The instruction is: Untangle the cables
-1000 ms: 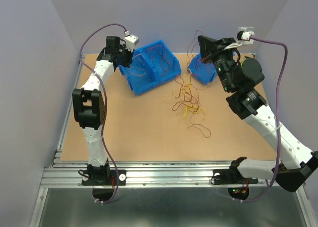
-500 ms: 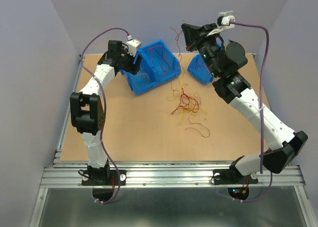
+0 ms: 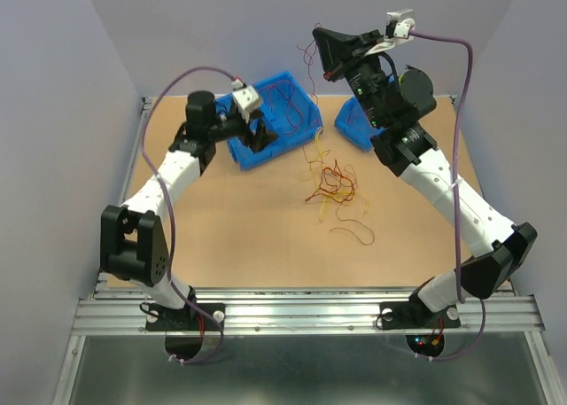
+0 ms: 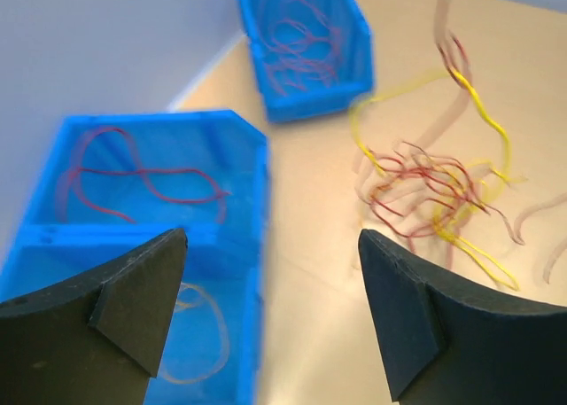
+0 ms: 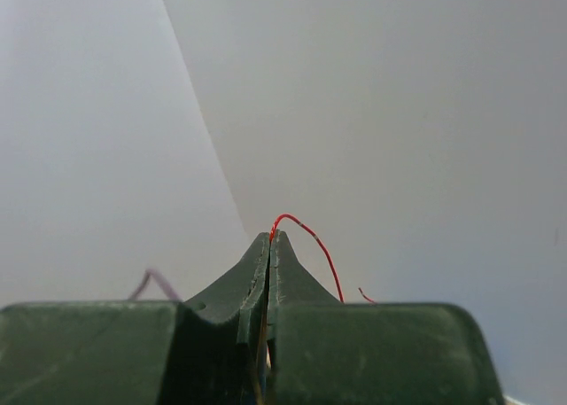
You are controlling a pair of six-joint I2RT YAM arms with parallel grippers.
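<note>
Cables tangled on table; right gripper pinching red strand aloft.

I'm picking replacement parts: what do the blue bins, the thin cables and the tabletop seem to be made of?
The blue bins: likely moulded plastic, uniform colour, slight sheen. The cables: probably plastic-coated wire, thin, holding loose curls. The tabletop: seemingly wood or fibreboard, matte tan.

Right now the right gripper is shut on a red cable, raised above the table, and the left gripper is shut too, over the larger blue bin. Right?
Not quite: the left gripper is open, its jaws wide apart in the left wrist view. The rest holds: the right gripper is shut on a red cable, raised, and the left is over the larger blue bin.
</note>
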